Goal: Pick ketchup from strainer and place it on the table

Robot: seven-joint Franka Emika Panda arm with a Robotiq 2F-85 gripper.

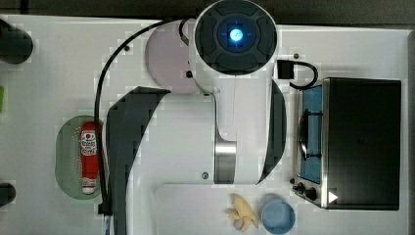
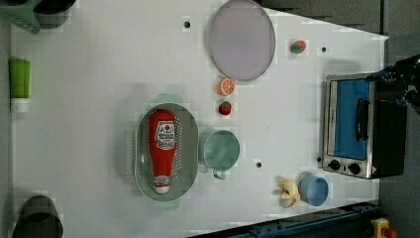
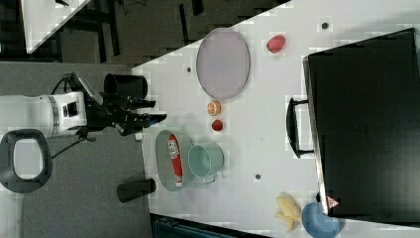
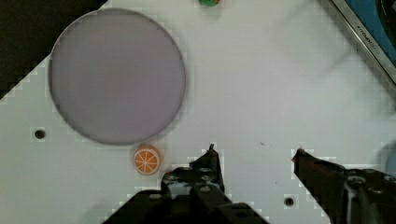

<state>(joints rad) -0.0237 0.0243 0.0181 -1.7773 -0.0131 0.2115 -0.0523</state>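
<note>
Claw point(image 4: 254, 151) fingers spread wide above bare worktop point(image 4: 261, 84).
Ketchup point(image 2: 162, 148) lay in the strainer point(image 2: 190, 148) (cap end down in the left view), well apart from it.

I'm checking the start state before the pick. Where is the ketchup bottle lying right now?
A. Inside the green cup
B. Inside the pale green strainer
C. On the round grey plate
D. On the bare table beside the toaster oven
B: the left view shows the ketchup lying lengthwise inside the strainer, with the green cup beside it holding nothing.
</note>
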